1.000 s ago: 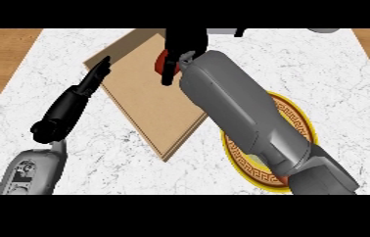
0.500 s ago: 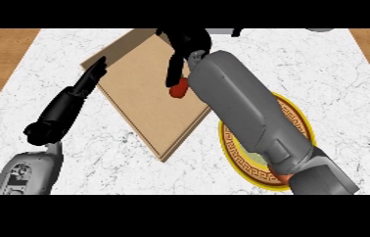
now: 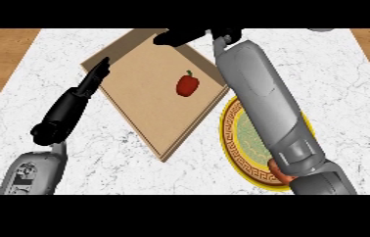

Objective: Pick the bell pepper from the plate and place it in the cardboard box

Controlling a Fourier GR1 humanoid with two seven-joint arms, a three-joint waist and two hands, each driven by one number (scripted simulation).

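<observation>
Since a moment ago the bell pepper (image 3: pixel 188 84) has left the right hand (image 3: pixel 189 36) and now lies inside the cardboard box (image 3: pixel 145 104), left of the plate (image 3: pixel 235 155), with that hand's fingers spread above the box's far edge, the left hand (image 3: pixel 81 96) straight-fingered at its left rim.

Matt brown cardboard box (image 3: pixel 148 91) on a white, grey-veined marble-look counter (image 3: pixel 130 170) with wood-grain edging; glossy red bell pepper (image 3: pixel 188 84); smooth glazed plate (image 3: pixel 235 153), yellow-rimmed; both hands matt black.
</observation>
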